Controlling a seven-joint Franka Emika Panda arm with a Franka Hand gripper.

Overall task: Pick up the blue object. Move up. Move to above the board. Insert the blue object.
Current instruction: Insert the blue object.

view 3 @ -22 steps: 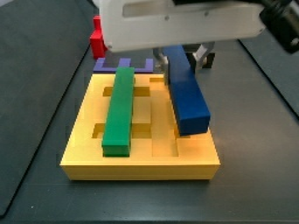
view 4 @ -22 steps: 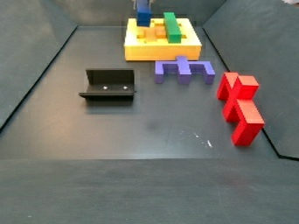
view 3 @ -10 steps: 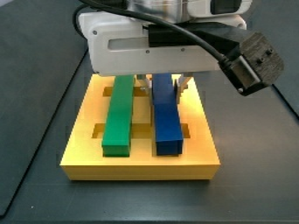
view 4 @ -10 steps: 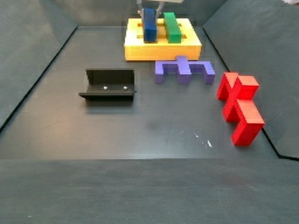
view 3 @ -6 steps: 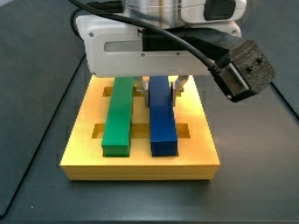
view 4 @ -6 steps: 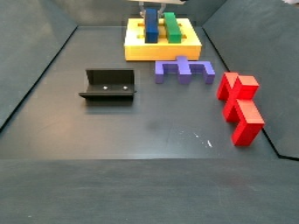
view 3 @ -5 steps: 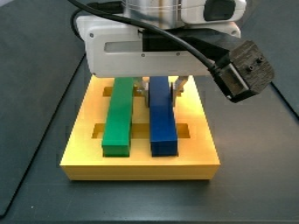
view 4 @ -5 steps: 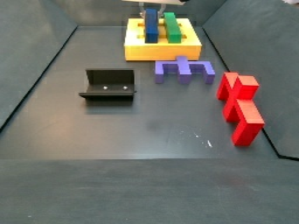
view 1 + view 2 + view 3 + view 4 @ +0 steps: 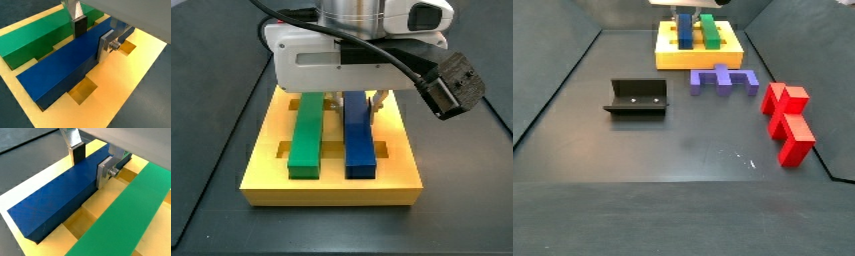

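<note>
The blue object (image 9: 60, 70) is a long bright-blue bar lying flat along a groove of the yellow board (image 9: 133, 65), parallel to a green bar (image 9: 33, 35) in the neighbouring groove. My gripper (image 9: 91, 47) straddles the bar near its far end, one finger against each long side, shut on it. The other wrist view shows the same grip: gripper (image 9: 90, 174), blue object (image 9: 57, 203), board (image 9: 90, 153). In a side view the gripper (image 9: 358, 100) hangs low over the board (image 9: 331, 190), with the blue object (image 9: 360, 140) beside the green bar (image 9: 306, 130).
On the dark floor in front of the board (image 9: 700, 60) lie a purple-blue three-pronged piece (image 9: 723, 77), the fixture (image 9: 637, 97) and a red piece (image 9: 780, 98) (image 9: 794, 138). Dark walls enclose the floor.
The blue object went from tilted over the board's right side to lying level in its groove. Over the last half second the gripper has barely moved.
</note>
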